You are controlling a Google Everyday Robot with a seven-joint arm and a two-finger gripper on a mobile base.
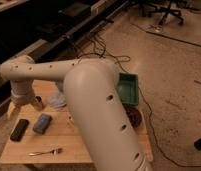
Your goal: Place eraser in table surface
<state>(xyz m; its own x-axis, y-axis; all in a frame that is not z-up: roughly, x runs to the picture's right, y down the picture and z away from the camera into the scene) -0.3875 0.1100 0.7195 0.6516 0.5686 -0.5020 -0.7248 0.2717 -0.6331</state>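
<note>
At the left edge of the table surface (69, 145) lies the eraser (19, 129), flat on the wood with its long side running near to far and slightly slanted. Nothing is touching it. Just beyond it, on the far side, hangs the gripper (25, 107), pointing down over the tabletop with its two fingers (13, 111) spread apart and nothing between them. To the right of the eraser, just beside it but not touching, sits a blue-grey pad (42, 122), angled much the same way. Nearer the camera a fork (44, 151) lies on the wood, well apart from both. Further right and toward the far side is a pale crumpled cloth (56, 100) (partly hidden behind the arm). The robot's thick white arm (101, 115) sweeps across the middle and covers much of the table. Past it, a dark red bowl (135, 116) sits at the right edge, with a green tray (128, 89) just beyond it at the far right corner.
</note>
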